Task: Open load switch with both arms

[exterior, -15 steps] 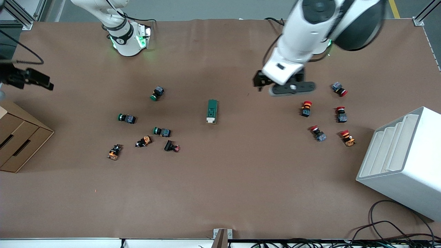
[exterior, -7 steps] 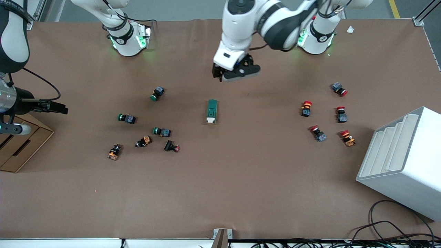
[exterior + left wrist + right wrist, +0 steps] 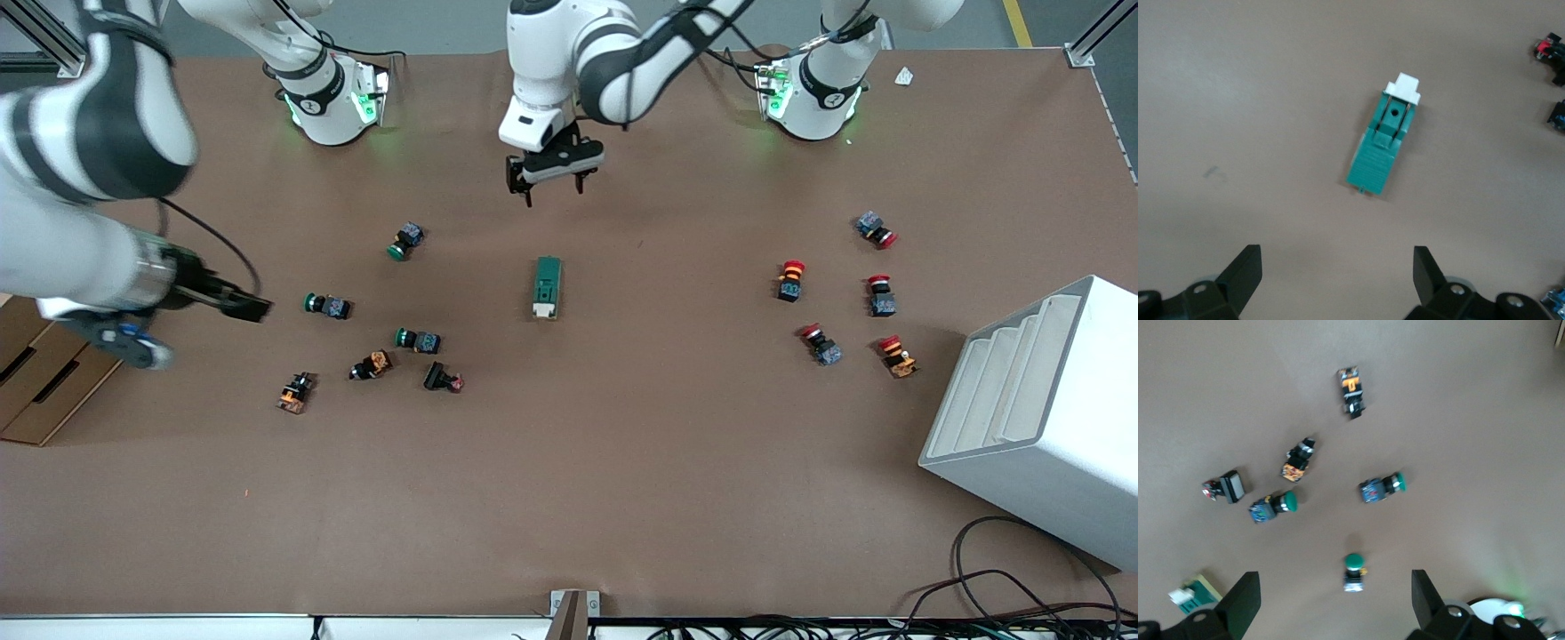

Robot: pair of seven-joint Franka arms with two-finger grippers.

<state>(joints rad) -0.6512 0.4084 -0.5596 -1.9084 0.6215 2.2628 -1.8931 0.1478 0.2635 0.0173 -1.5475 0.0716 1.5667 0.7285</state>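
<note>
The load switch (image 3: 548, 287) is a dark green block with a white toggle (image 3: 1403, 89) at the end nearer the front camera, lying flat mid-table. My left gripper (image 3: 549, 187) hangs open over bare table by the switch's green end. In the left wrist view the load switch (image 3: 1383, 143) lies apart from the empty left gripper (image 3: 1336, 267). My right gripper (image 3: 252, 308) hangs over the table beside a green push-button (image 3: 327, 305). The right wrist view shows the right gripper (image 3: 1335, 587) open and empty high above a green-capped button (image 3: 1353, 570), with the load switch (image 3: 1191, 597) at the picture's edge.
Green, orange and black push-buttons (image 3: 418, 340) lie scattered toward the right arm's end. Red-capped ones (image 3: 789, 279) lie toward the left arm's end. A white slotted rack (image 3: 1040, 418) stands there too. A cardboard box (image 3: 44, 391) sits at the right arm's end. Cables (image 3: 996, 587) lie along the near edge.
The left arm swung from over the red buttons toward the table's middle, ending by the load switch. The right arm came in from the table's end toward the green and orange buttons.
</note>
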